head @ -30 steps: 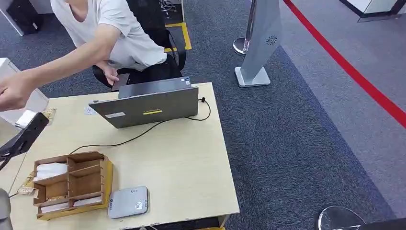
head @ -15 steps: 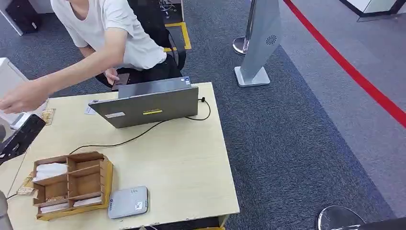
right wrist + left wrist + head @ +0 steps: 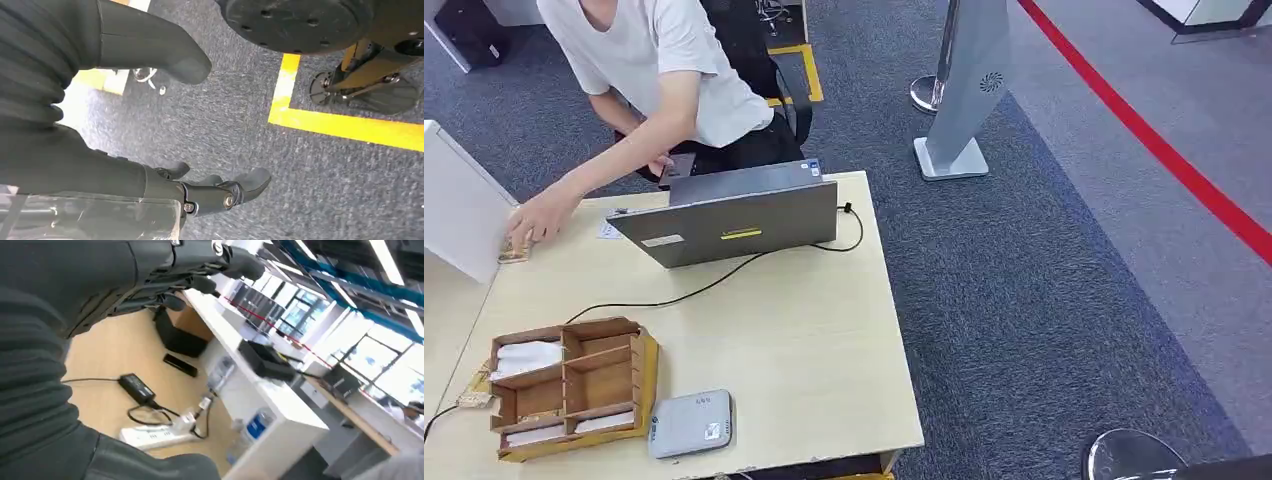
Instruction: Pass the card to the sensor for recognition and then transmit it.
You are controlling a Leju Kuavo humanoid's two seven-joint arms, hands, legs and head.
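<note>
Head view: table bare beside sensor; both hands' fingers apart, holding nothing.

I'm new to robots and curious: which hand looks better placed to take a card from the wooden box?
Probably the left: the box sits at the table's left end, and the left hand looks empty. The right hand hangs over carpet.

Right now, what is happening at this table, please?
A person leans over the laptop and rests a hand on a small item at the far left of the table. The robot's hands hold nothing: the left hand hangs over a desktop with a power strip and the right hand hangs over the carpet. The wooden card box and the grey sensor are untouched.
</note>
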